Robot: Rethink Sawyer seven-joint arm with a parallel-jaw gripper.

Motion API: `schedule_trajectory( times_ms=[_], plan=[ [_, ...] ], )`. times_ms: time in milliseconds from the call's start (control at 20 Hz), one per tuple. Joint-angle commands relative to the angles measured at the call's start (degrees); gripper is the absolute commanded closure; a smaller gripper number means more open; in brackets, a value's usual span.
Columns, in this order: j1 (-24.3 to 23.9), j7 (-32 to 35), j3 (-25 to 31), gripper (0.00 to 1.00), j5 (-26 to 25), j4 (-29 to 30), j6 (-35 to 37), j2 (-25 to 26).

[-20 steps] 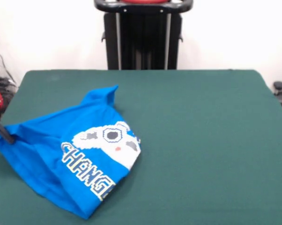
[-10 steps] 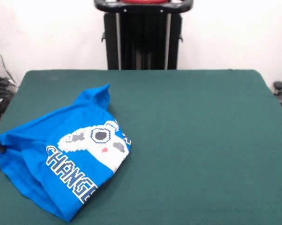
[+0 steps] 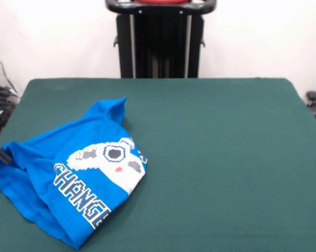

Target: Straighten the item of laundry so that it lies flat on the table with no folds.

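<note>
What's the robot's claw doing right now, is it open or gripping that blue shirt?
Gripper: only a dark tip shows, at the T-shirt's left edge; open or shut cannot be told.

White-and-yellow outlined block lettering is printed on the bright blue T-shirt (image 3: 69, 168), which lies crumpled on the table (image 3: 216, 157). The letters "CHANGE" can be read, running slantwise below a white pixel-pattern graphic; anything after them is lost round a fold at the shirt's lower edge. No other text, label, brand, number or sign can be read, and no hand is seen to place the lettering against
</note>
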Motion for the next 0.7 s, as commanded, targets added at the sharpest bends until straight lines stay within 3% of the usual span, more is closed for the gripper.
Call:
schedule_trajectory(
  times_ms=[50, 200, 700],
  plan=[
    [5.35, 21.71, -9.80, 0.00, -2.97, 21.10, -13.51, -24.26],
    [8.00, 31.05, -13.71, 0.00, -2.42, 25.85, -18.91, -30.06],
    [14.92, 46.07, -25.10, 0.00, 2.48, 34.85, -32.06, -34.19]
  ],
)
